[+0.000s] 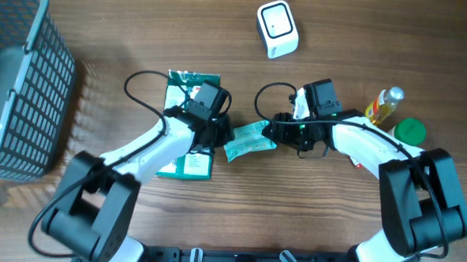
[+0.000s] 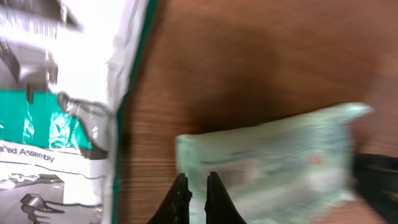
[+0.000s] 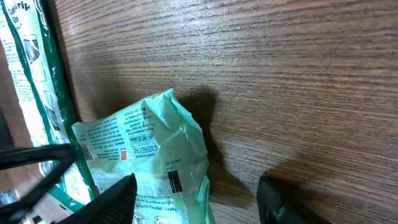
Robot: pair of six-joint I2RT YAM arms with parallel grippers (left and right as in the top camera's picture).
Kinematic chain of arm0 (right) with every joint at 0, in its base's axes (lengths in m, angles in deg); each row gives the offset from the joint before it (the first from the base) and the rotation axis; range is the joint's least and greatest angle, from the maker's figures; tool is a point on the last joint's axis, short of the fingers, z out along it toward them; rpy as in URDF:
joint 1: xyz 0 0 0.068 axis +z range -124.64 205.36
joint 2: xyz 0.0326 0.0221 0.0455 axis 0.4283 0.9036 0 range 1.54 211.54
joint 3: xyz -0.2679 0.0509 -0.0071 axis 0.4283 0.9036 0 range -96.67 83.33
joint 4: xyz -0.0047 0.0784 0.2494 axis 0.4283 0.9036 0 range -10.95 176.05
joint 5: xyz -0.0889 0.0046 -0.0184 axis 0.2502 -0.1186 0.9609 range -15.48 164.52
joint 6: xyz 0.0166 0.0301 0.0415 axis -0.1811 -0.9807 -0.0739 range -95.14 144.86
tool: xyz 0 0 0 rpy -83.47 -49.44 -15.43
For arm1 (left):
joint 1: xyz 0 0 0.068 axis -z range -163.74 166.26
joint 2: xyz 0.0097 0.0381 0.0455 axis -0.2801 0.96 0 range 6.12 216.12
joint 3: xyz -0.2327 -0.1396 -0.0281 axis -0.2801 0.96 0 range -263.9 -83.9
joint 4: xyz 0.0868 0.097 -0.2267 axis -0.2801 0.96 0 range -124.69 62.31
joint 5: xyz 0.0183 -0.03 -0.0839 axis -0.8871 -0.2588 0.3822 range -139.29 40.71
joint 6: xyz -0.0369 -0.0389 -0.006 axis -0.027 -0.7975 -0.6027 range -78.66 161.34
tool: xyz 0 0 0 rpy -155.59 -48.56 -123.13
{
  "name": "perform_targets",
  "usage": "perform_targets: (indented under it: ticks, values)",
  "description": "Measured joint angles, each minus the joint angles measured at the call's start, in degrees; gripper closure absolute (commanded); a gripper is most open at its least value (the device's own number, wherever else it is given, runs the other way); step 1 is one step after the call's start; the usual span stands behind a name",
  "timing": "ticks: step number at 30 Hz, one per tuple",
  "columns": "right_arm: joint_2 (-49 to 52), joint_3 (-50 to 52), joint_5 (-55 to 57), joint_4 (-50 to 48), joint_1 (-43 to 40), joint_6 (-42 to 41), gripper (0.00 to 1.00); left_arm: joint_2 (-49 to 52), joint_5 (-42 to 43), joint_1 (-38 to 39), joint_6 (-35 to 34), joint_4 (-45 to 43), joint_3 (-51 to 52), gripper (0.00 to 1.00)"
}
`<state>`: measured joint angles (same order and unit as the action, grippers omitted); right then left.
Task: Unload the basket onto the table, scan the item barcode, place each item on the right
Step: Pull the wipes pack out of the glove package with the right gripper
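Its narrow left tool shut and empty beside the green packet [image 1: 249,139] at the table's [image 1: 135,221] middle, right tool [image 3: 198,183] wide around it, the robot has yet to present the barcode [image 3: 175,180] to the far-edge scanner [image 1: 277,29].

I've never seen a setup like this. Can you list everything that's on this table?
wooden table: one, brown, beneath everything.
grey plastic mesh basket: one, grey, far left.
white boxy barcode scanner: one, white, top centre in the overhead view.
green-and-white printed flat package: one, left of centre, under the left arm.
pale green crinkly pouch: one, centre, between the arms.
yellow bottle with clear cap: one, right side.
green round lid: one, beside the bottle.
left arm: one, white and black, jaws shut and empty near the pouch's edge.
right arm: one, white and black, jaws open at the pouch's other end.
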<state>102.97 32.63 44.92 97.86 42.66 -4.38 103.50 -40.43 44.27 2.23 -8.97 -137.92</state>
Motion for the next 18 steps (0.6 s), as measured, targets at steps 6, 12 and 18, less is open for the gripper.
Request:
perform_targets:
  ticks: [6,12,18]
  values:
    - [0.04,0.00,-0.04,-0.02,0.00,0.00,0.37,-2.73,0.50,-0.02,0.07,1.62,-1.77,0.96]
    - [0.04,0.00,-0.20,-0.07,0.00,0.00,0.37,0.33,2.73,0.00,0.24,1.68,-1.77,0.95]
    - [0.07,0.00,-0.39,-0.20,0.00,0.00,0.38,4.24,3.06,0.22,0.24,1.66,-1.97,0.96]
